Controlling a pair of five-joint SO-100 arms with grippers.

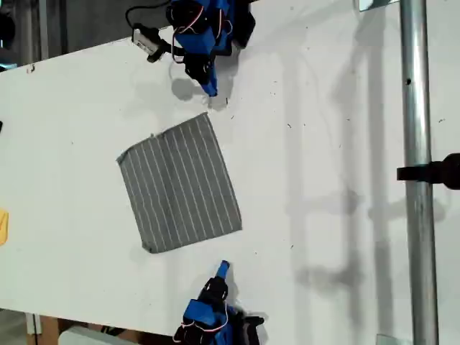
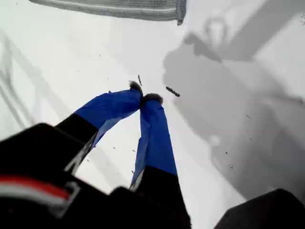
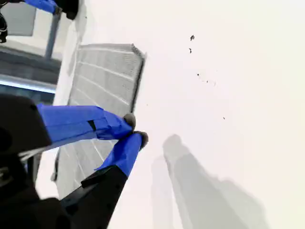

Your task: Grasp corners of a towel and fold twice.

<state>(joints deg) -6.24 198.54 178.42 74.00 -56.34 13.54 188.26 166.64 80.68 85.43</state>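
one grey square soft cloth towel with thin white stripes [image 1: 180,183], lying flat and unfolded on one white table [image 1: 323,180], a little toward 9 o'clock from the middle of the exterior view.

four corners, all showing in the exterior view: one toward 12 o'clock [image 1: 207,115], one toward 9 o'clock [image 1: 119,159], one toward 6 o'clock [image 1: 151,250], one toward 4 o'clock [image 1: 239,228].

two blue grippers. my first gripper [image 1: 211,91] sits at 12 o'clock of the towel in the exterior view, near the 12 o'clock corner but apart from it. my second gripper [image 1: 223,267] sits at 6 o'clock of the towel, near the lower edge, apart from it.

one shiny metal pole [image 1: 417,144] runs top to bottom at 3 o'clock of the exterior view; neither wrist view shows it.

first wrist view only: a few small dark specks [image 2: 172,91] on the table just beside my first gripper [image 2: 143,93], and one towel [image 2: 119,8] corner beyond it. second wrist view only: the towel [image 3: 100,81] seen lengthwise, with my first gripper [image 3: 45,5] at its far end.

fingers, first gripper: together, tips [image 2: 136,87] meeting, nothing between them, over bare table. fingers, second gripper [image 3: 134,129]: together, tips [image 3: 129,120] meeting, nothing held. this view cannot settle whether they touch the table.
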